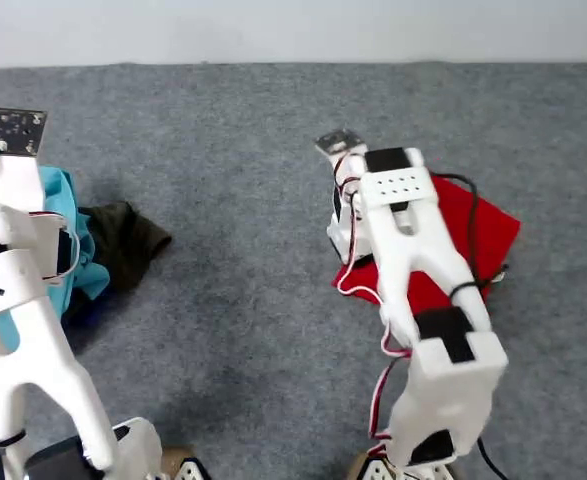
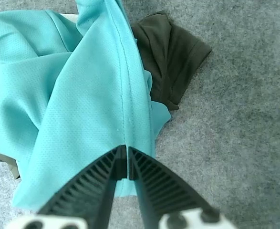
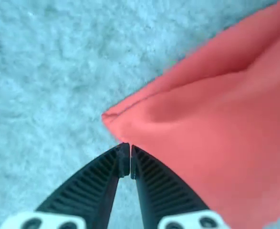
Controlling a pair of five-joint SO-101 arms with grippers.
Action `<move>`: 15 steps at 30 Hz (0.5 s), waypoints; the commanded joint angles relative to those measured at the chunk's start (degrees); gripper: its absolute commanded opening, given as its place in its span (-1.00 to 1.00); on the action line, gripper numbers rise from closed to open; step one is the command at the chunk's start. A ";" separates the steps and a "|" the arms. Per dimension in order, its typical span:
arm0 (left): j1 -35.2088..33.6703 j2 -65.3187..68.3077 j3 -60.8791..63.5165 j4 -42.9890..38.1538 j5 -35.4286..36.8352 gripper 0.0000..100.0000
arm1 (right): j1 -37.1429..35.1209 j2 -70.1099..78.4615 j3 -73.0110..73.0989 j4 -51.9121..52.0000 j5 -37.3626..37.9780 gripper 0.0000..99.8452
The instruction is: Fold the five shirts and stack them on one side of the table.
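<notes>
My left end effector (image 2: 127, 163) shut and empty above raised fold of teal shirt (image 2: 82, 95). Fold's long axis runs straight ahead of tips, partly over dark shirt (image 2: 173, 57), at left side of surface (image 1: 263, 300). My right end effector (image 3: 126, 161) pinched together, empty, just over red shirt (image 3: 216, 143) edge beside corner. Red cloth spreads beneath right arm, well apart from teal pile.

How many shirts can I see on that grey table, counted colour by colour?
teal shirt: 1
dark shirt: 1
red shirt: 1
Total: 3 shirts in sight
</notes>
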 commanded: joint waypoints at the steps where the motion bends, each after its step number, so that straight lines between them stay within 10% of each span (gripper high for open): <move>1: 0.35 -2.02 -1.98 0.53 -0.35 -0.97 | 3.82 -7.52 0.26 2.51 0.18 -0.98; 15: 0.35 -1.93 -1.98 0.53 -0.35 -0.97 | 18.07 -21.14 20.04 -10.42 -15.38 -0.47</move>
